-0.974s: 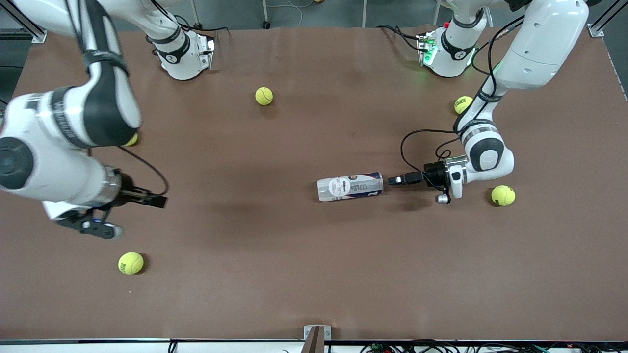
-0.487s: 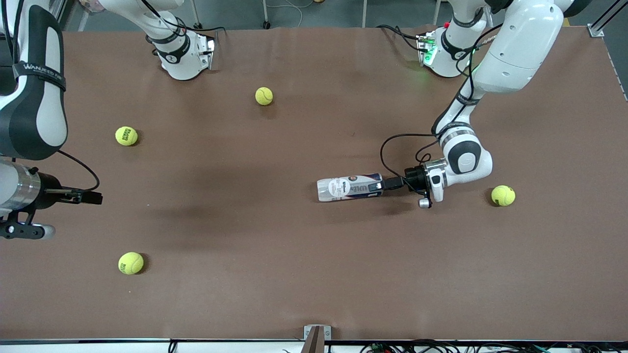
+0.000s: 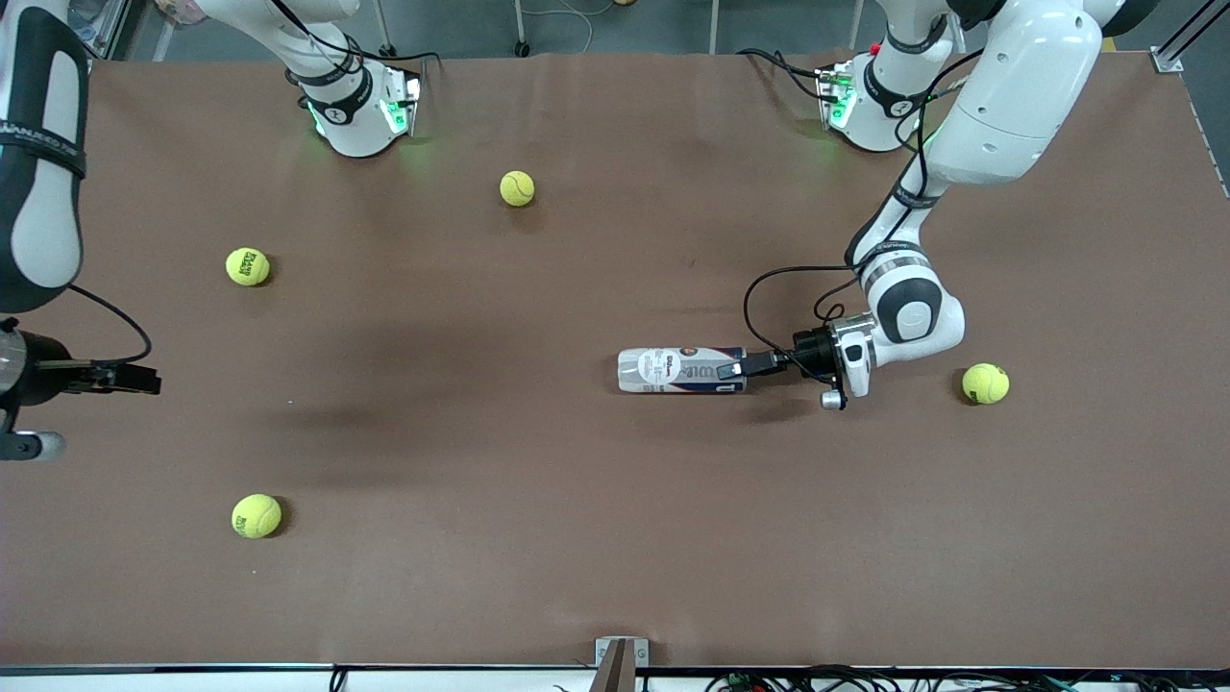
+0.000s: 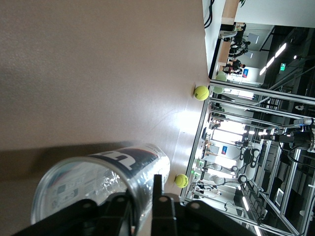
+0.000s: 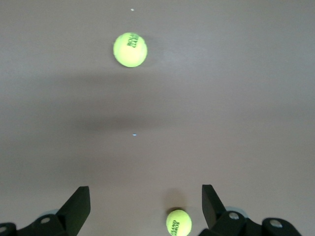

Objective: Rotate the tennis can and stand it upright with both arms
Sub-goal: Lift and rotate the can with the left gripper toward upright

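I have the tennis can (image 3: 682, 371) lying on its side on the brown table (image 3: 577, 538), roughly mid-table but toward the left arm's end, its long axis running along the table's length. The big change over the last second is at the left gripper (image 3: 738, 367): a moment ago it stood off the can's end with its fingers spread, then it slid in, and now the jaws are pinched down on the rim of the end that faces the left arm; in the left wrist view I see one black finger (image 4: 156, 196) pressed against the clear wall of the can (image 4: 98, 182), so I read this as a grip on the can's end. The can itself has also swung slightly, lying more level than before. Meanwhile the right gripper (image 3: 135, 379) has pulled away toward the right arm's end of the table, and now it hangs over bare table between two tennis balls, one farther from the front camera (image 3: 247, 266) and one nearer (image 3: 256, 515); its fingers (image 5: 75, 209) stand wide apart with nothing between them. For the task, I judge that the first hold is made and the rotating can start, but the right arm is well apart from the can, so the two-handed tilt to upright is not yet set up.
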